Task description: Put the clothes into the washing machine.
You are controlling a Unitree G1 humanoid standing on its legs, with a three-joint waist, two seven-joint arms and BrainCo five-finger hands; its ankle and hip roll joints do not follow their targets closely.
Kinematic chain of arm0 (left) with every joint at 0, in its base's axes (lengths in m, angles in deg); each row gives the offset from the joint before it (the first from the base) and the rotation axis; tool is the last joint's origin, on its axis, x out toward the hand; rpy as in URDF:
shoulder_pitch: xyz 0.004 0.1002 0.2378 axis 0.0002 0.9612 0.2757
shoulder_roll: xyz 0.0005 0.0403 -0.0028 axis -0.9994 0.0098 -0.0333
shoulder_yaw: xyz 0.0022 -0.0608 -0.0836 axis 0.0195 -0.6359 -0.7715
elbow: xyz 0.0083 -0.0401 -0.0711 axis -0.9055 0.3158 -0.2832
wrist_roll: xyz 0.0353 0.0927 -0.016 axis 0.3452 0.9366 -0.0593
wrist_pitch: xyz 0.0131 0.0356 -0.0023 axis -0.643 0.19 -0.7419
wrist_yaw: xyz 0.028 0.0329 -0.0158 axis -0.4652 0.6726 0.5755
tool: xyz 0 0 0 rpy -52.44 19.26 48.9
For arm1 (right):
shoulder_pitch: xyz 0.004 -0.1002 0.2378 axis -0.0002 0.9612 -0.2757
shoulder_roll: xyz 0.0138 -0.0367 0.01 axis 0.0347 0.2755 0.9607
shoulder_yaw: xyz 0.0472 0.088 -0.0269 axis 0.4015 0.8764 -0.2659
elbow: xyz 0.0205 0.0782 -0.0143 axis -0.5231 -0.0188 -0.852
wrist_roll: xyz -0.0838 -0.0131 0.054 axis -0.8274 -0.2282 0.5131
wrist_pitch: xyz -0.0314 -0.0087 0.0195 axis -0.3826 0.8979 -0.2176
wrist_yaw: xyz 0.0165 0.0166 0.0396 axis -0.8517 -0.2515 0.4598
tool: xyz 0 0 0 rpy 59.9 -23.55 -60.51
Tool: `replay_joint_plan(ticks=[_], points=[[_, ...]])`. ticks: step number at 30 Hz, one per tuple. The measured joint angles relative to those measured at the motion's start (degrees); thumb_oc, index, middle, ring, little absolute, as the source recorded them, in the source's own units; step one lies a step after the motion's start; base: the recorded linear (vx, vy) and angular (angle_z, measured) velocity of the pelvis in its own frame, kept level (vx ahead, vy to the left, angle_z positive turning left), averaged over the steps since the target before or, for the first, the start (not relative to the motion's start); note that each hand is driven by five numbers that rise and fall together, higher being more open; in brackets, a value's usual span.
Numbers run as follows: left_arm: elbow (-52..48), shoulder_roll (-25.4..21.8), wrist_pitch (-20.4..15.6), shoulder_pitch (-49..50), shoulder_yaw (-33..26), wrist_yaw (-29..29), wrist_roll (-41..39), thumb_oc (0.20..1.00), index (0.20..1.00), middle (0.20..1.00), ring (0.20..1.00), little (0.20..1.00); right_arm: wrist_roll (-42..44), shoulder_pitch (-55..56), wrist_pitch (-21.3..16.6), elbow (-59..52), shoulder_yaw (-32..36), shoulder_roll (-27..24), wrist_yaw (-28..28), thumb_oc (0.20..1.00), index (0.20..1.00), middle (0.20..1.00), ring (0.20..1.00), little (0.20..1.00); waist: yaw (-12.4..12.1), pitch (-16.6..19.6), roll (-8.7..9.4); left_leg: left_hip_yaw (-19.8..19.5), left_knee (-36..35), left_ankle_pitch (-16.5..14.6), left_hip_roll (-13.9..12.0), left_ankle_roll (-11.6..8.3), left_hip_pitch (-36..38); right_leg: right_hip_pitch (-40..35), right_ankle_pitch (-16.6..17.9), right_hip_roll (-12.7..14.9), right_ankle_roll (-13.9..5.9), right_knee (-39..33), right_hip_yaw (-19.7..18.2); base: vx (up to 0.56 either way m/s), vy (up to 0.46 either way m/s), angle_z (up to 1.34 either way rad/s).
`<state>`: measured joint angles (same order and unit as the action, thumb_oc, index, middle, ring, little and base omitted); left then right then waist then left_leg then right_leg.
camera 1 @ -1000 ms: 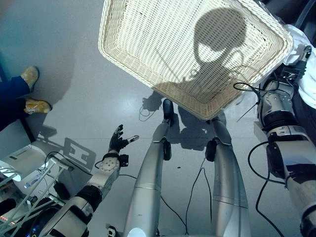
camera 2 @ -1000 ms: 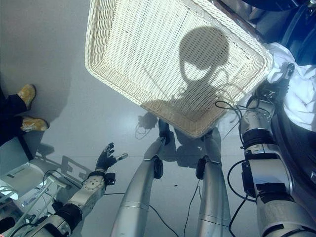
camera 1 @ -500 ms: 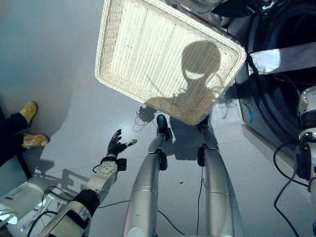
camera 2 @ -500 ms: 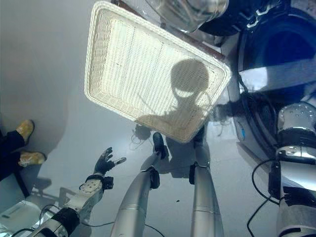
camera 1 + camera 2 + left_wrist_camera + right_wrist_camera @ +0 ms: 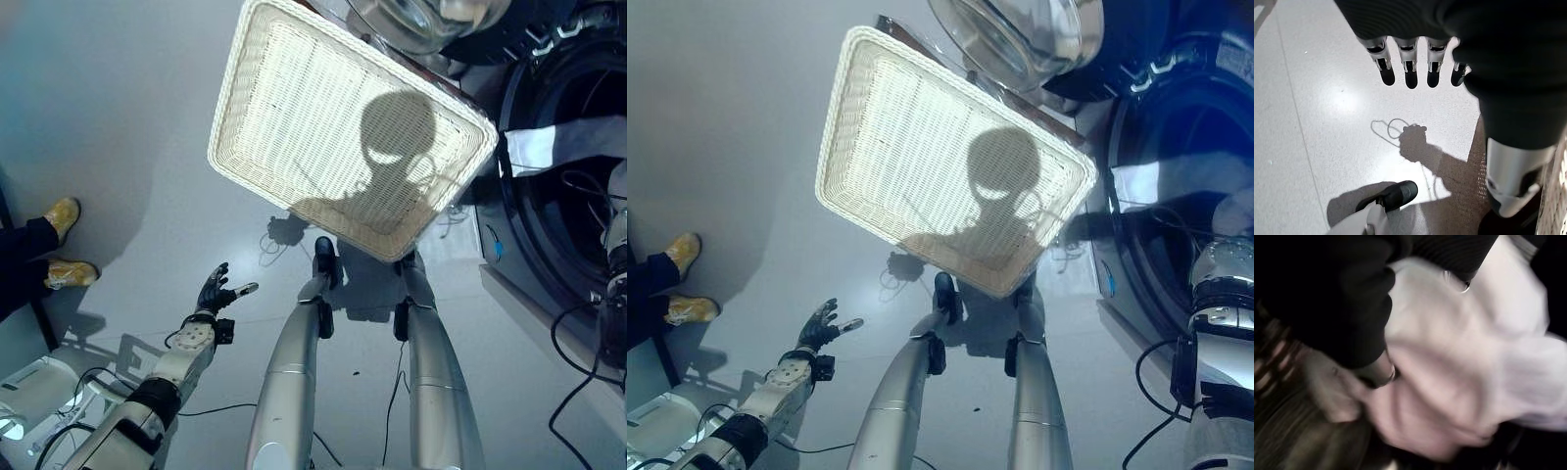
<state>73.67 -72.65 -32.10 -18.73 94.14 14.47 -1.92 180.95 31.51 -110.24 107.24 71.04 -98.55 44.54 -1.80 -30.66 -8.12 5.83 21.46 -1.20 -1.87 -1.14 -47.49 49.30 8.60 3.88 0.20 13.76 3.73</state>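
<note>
Grey polished floor (image 5: 118, 117) runs across the left of both eye views, with an empty white wicker basket (image 5: 343, 127) lying in the upper middle and a front-loading washing machine (image 5: 1176, 176) at the right edge, its glass door (image 5: 1019, 39) swung open at the top of the frame. A person's yellow shoes (image 5: 61, 240) stand at the far left edge. White clothes (image 5: 1459, 357) sit in the right wrist view against a dark, ribbed surround that I take to be the drum; a pale strip (image 5: 558, 147) crosses the drum mouth in the left eye view, likely the same cloth. Right hand (image 5: 1366, 367): fingers buried in the folds, so grip cannot be told. Left hand (image 5: 1410, 71): fingers straight and relaxed, holding nothing, hanging over bare floor at lower left of the left eye view. Handling judgement: the cloth looks light, soft and limp, prone to drape and snag on the door rim; no fragility concern. Best hold is a bunched fold near the middle of the mass, so trailing ends follow inward rather than hang out.
</note>
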Motion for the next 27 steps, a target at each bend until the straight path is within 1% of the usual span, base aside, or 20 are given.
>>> replay_joint_plan(ticks=[1, 2, 3, 4, 6, 7, 11, 15, 17, 18, 21, 22, 23, 25, 27], points=[[-0.2, -1.1, 0.6, 0.0, 0.0, -0.2, 0.0, 1.000, 1.000, 1.000, 1.000, 1.000, 0.0, 0.2, 8.8, 0.4, -0.6, 0.1, 1.6, 1.000, 1.000, 1.000, 1.000, 1.000, 0.8, 0.0, 0.08, -0.3, -0.4, -0.1, 0.1, 0.24, 0.1, -0.1, -0.1, 0.3, -0.18, 0.3, 0.1, -0.03, -0.088, 0.18], [-0.4, -2.0, 0.9, -0.1, 0.0, -0.5, 0.0, 1.000, 1.000, 1.000, 1.000, 1.000, 0.0, 0.7, 15.8, 0.0, -1.0, -0.1, 4.3, 1.000, 1.000, 1.000, 1.000, 1.000, 1.4, -0.2, 0.34, -0.4, -0.6, 0.2, 0.3, 0.56, 0.1, -0.1, -0.2, 0.6, -0.24, 0.4, 0.1, -0.02, -0.070, 0.20], [-0.4, -3.2, 1.1, -0.1, 0.0, -0.9, 0.0, 1.000, 1.000, 1.000, 1.000, 1.000, 0.0, 1.1, 23.8, -0.6, -1.8, -0.1, 8.0, 1.000, 1.000, 1.000, 1.000, 1.000, 1.9, -0.2, 1.25, -0.3, -0.6, 0.4, 0.7, 0.82, 0.1, -0.2, -0.5, 1.0, -0.63, 0.4, 0.3, -0.03, -0.063, 0.15], [-0.3, -3.7, 1.3, -0.1, -0.2, -1.2, 0.0, 1.000, 1.000, 1.000, 1.000, 1.000, 0.0, 2.1, 28.5, -1.9, -3.0, 0.1, 10.9, 1.000, 1.000, 1.000, 1.000, 1.000, 2.3, -0.2, 1.49, -0.2, -0.5, 0.4, 1.0, 0.89, 0.0, -0.2, -0.6, 1.2, -0.77, 0.4, 0.2, -0.01, -0.041, 0.12], [0.6, -3.4, 1.0, -0.1, -0.7, -1.6, 0.0, 1.000, 1.000, 1.000, 1.000, 1.000, 0.1, 4.8, 33.7, -2.7, -2.8, 0.1, 15.3, 1.000, 1.000, 1.000, 1.000, 1.000, 2.6, -0.1, 1.74, -0.4, -0.4, 0.7, 1.2, 1.07, 0.1, -0.3, -0.6, 1.4, -0.94, 0.6, 0.3, -0.01, -0.022, 0.07], [1.6, -3.1, 0.7, -0.1, -0.5, -2.1, 0.0, 1.000, 1.000, 1.000, 1.000, 1.000, -0.5, 7.0, 37.8, -2.0, -3.0, 0.2, 17.2, 1.000, 1.000, 1.000, 1.000, 1.000, 2.7, -0.1, 2.20, -0.4, 0.1, 0.7, 1.5, 1.09, 0.1, -0.5, -0.8, 1.4, -1.46, 0.5, 0.2, 0.00, 0.000, 0.00], [3.1, -0.7, 0.4, 0.0, -0.4, -2.0, 0.2, 1.000, 1.000, 1.000, 1.000, 1.000, -0.5, 8.5, 40.6, -0.9, -3.1, 0.8, 20.8, 1.000, 1.000, 1.000, 1.000, 1.000, 2.7, -0.1, 2.38, -0.5, 0.1, 0.7, 1.8, 1.15, -0.2, -0.5, -0.7, 1.6, -1.78, 0.5, 0.1, 0.00, 0.000, 0.00], [3.1, 1.4, 0.4, 0.1, -0.2, -1.1, 0.2, 1.000, 1.000, 1.000, 1.000, 1.000, -0.5, 8.6, 40.0, -1.3, -3.0, 1.8, 21.5, 1.000, 1.000, 1.000, 1.000, 1.000, 2.9, -0.1, 2.39, -0.4, -0.2, 0.8, 2.0, 1.25, -0.4, -0.2, -0.6, 1.7, -1.84, 0.4, 0.0, -0.02, 0.029, 0.00], [3.4, 1.8, 0.3, 0.1, -0.3, -0.3, 0.2, 1.000, 1.000, 1.000, 1.000, 1.000, -0.5, 8.4, 37.4, -1.3, -2.4, 2.4, 21.5, 1.000, 1.000, 1.000, 1.000, 1.000, 3.3, -0.1, 2.39, -0.3, -0.3, 0.9, 2.0, 1.39, -0.7, 0.4, -0.6, 1.7, -1.83, 0.4, -0.1, -0.03, 0.050, -0.01], [3.7, 2.0, 0.2, 0.1, -0.2, 0.0, 0.2, 1.000, 1.000, 1.000, 1.000, 1.000, -0.5, 8.1, 35.9, -1.6, -1.6, 3.0, 21.5, 1.000, 1.000, 1.000, 1.000, 1.000, 3.5, -0.1, 2.38, -0.2, -0.4, 1.0, 2.0, 1.37, -0.7, 0.4, -0.3, 1.7, -1.49, 0.4, -0.1, -0.03, 0.047, 0.00], [4.1, 3.2, -0.4, 0.0, -0.3, 0.7, 0.2, 1.000, 1.000, 1.000, 1.000, 1.000, -0.4, 8.4, 29.4, -4.6, 2.3, 6.1, 21.5, 1.000, 1.000, 1.000, 1.000, 1.000, 4.3, -0.1, 2.36, 0.2, -1.1, 1.0, 2.0, 1.37, -0.4, 0.5, -0.3, 1.8, -1.46, 0.2, -0.1, -0.03, 0.056, -0.04], [4.0, 3.6, -0.7, 0.0, -0.2, 0.8, 0.2, 1.000, 1.000, 1.000, 1.000, 1.000, -0.4, 8.2, 28.0, -5.2, 2.6, 6.9, 21.4, 1.000, 1.000, 1.000, 1.000, 1.000, 4.3, -0.1, 2.35, 0.3, -1.3, 1.0, 2.0, 1.35, -0.3, 0.5, -0.3, 1.8, -1.45, 0.2, -0.2, -0.05, 0.097, -0.08], [4.1, 4.2, -0.9, 0.1, -0.2, 0.9, 0.2, 1.000, 1.000, 1.000, 1.000, 1.000, -0.4, 8.1, 25.7, -6.8, 2.5, 8.3, 21.1, 1.000, 1.000, 1.000, 1.000, 1.000, 4.1, -0.1, 2.28, 0.3, -1.6, 1.1, 2.0, 1.26, -0.1, 0.4, -0.4, 1.8, -1.41, 0.2, -0.2, -0.05, 0.094, -0.03], [4.6, 5.3, -0.8, -0.3, -0.2, 1.5, 0.2, 1.000, 1.000, 1.000, 1.000, 1.000, -0.4, 8.3, 22.9, -10.4, 2.5, 11.6, 20.8, 1.000, 1.000, 1.000, 1.000, 1.000, 4.5, -0.1, 2.22, 0.4, -2.3, 1.6, 2.2, 1.19, 0.3, 0.4, -0.4, 1.9, -1.40, 0.1, -0.3, -0.04, 0.060, 0.01], [4.3, 6.2, -0.9, -0.6, -0.2, 1.5, 0.2, 1.000, 1.000, 1.000, 1.000, 1.000, -0.4, 8.3, 22.4, -10.6, 2.4, 12.6, 20.2, 1.000, 1.000, 1.000, 1.000, 1.000, 4.3, -0.1, 2.12, 0.4, -2.6, 1.8, 2.1, 1.07, 0.6, 0.4, -0.4, 1.9, -1.36, 0.1, -0.4, -0.05, 0.071, 0.00]])
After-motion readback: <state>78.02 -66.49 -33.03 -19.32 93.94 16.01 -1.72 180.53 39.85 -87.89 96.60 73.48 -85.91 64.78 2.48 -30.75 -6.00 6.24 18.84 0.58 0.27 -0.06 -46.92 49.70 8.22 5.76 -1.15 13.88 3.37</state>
